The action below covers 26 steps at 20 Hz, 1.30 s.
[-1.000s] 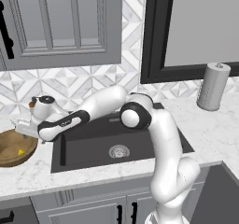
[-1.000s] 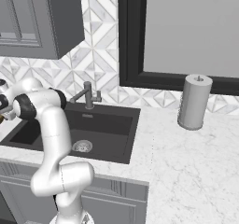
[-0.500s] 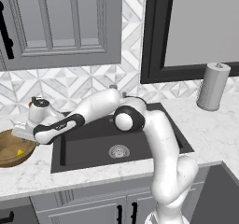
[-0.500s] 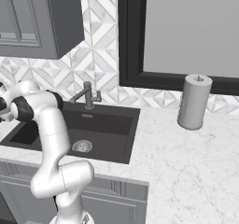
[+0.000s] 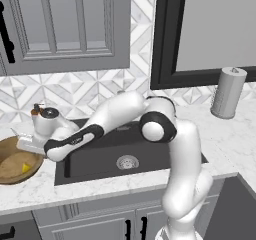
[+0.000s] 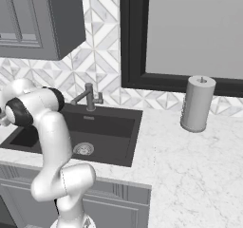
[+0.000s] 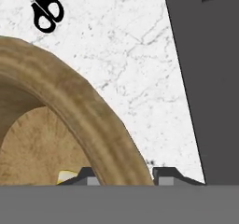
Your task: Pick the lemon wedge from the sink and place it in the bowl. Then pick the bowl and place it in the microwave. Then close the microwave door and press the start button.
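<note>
left of the sink (image 5: 100, 156), on the marble counter (image 7: 135, 69), we see the gripper (image 7: 120, 175) clamped across the bowl (image 7: 84, 120) rim; the lemon wedge (image 5: 25, 168) lies inside the bowl.

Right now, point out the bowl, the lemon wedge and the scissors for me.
bowl (image 7: 88, 120), hand view, on its wooden rim.
lemon wedge (image 5: 25, 168), left base view, on its yellow face inside the bowl.
scissors (image 7: 48, 14), hand view, on the black handles.
</note>
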{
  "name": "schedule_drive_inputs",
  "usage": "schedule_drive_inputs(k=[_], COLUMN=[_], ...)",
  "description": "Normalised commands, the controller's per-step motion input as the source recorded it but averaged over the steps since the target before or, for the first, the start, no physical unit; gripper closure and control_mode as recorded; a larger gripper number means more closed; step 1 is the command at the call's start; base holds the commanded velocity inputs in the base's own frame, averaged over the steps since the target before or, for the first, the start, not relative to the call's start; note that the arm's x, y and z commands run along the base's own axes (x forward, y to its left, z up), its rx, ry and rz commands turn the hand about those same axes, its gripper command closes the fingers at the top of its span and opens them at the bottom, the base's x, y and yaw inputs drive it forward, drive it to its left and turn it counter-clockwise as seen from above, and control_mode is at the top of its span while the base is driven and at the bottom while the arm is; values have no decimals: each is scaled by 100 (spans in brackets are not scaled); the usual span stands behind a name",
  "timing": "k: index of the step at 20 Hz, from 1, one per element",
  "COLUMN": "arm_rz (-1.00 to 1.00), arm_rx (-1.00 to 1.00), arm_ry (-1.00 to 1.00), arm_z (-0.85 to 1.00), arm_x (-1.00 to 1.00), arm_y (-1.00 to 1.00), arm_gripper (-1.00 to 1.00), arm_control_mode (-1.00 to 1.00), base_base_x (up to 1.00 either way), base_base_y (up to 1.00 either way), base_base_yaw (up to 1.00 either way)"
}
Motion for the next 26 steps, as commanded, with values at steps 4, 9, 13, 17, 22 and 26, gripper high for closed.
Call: schedule_drive_inputs(k=[4, 9, 13, 17, 22, 26], arm_rz=[-3, -3, -8, -8, -5, -3], arm_rx=[0, 0, 0, 0, 0, 0], arm_ry=[-11, -2, 4, 11, 7, 5], arm_z=[69, 84, 86, 82, 61, 50], arm_x=[-72, -52, -33, -27, -41, -41], arm_y=[-72, -85, -92, -95, -97, -100], arm_gripper=[100, 100, 100, 100, 100, 100], arm_control_mode=[-100, -100, -100, -100, -100, -100], base_base_x=[0, 0, 0, 0, 0, 0], base_base_y=[0, 0, 0, 0, 0, 0], base_base_yaw=[0, 0, 0, 0, 0, 0])
